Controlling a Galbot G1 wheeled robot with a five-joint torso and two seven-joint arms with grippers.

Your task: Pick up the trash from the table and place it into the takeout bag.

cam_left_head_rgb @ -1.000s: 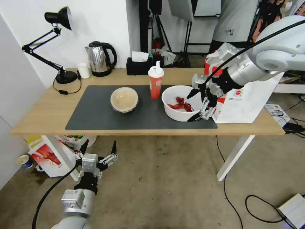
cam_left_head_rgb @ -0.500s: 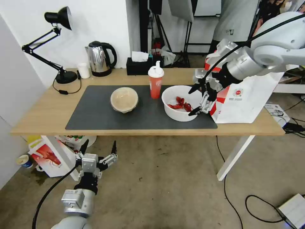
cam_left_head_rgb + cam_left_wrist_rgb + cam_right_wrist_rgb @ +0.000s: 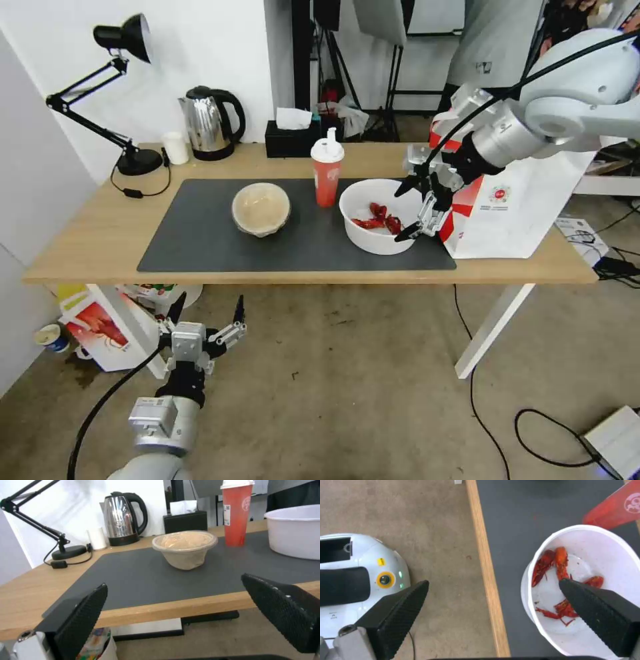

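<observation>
The right gripper [image 3: 408, 212] hangs over the right rim of the wide white plastic bowl [image 3: 373, 215] with its fingers spread apart and holding nothing — in the right wrist view one finger [image 3: 603, 615] lies over the bowl's inside, above the red crayfish shells [image 3: 560, 585], and the other [image 3: 391, 615] is out past the table's near edge, over the floor. The bowl sits on the right part of the dark grey mat [image 3: 200, 233] on the light-wood table [image 3: 87, 233]. Just left of it and a little farther back stands the red drink cup [image 3: 327, 170] with its white spouted lid, and farther left on the mat is the beige clear-lidded bowl [image 3: 261, 209]. The white takeout bag [image 3: 513, 213] with its red side panel stands at the table's right end, just beside the bowl. The left gripper [image 3: 205, 313] is parked low, in front of the table's near edge on the left — fingers released and empty.
</observation>
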